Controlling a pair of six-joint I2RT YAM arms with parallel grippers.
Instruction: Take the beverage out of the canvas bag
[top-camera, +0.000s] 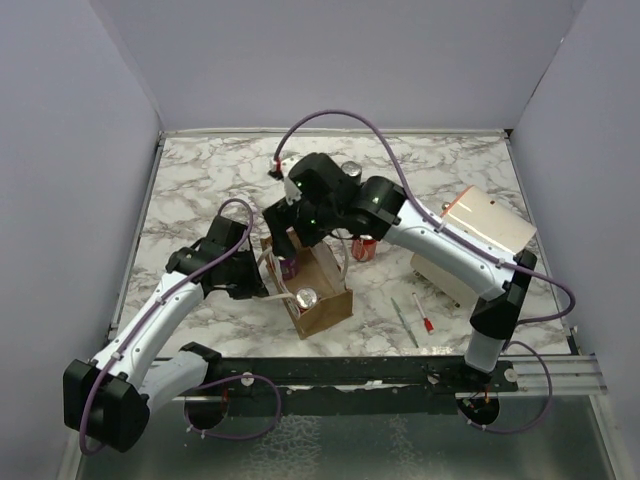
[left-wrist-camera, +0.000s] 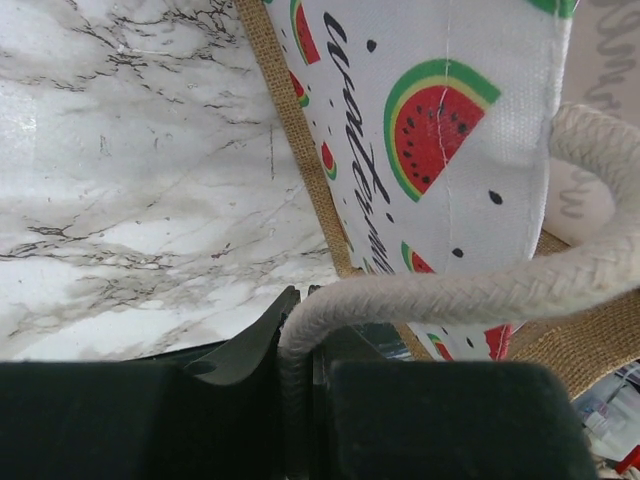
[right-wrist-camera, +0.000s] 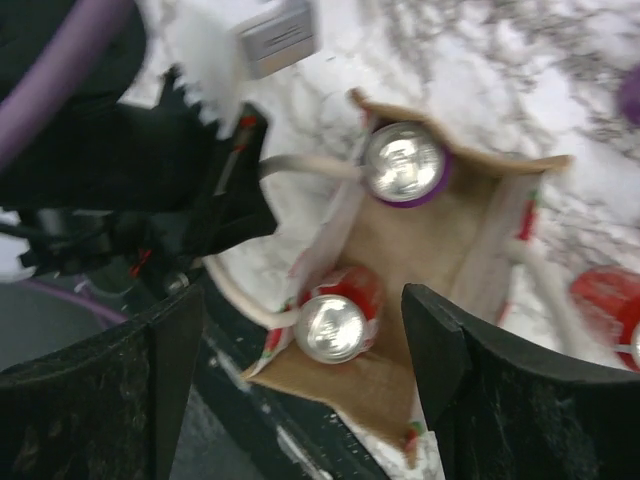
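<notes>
The canvas bag (top-camera: 328, 290) stands open in the middle of the table; its outside is white with watermelon prints (left-wrist-camera: 440, 110). Inside it are a purple can (right-wrist-camera: 403, 163) and a red can (right-wrist-camera: 335, 322), both upright with silver tops. My left gripper (left-wrist-camera: 297, 325) is shut on the bag's white rope handle (left-wrist-camera: 480, 290) at the bag's left side (top-camera: 268, 283). My right gripper (right-wrist-camera: 303, 300) is open and empty. It hovers above the bag's opening, over the back part, and shows in the top view (top-camera: 298, 238).
Another red can (top-camera: 364, 247) stands on the table just right of the bag, also in the right wrist view (right-wrist-camera: 610, 305). A further can (top-camera: 350, 168) stands behind the right arm. A cream box (top-camera: 480, 235) lies at the right. Two pens (top-camera: 412, 318) lie near the black front rail (top-camera: 400, 372).
</notes>
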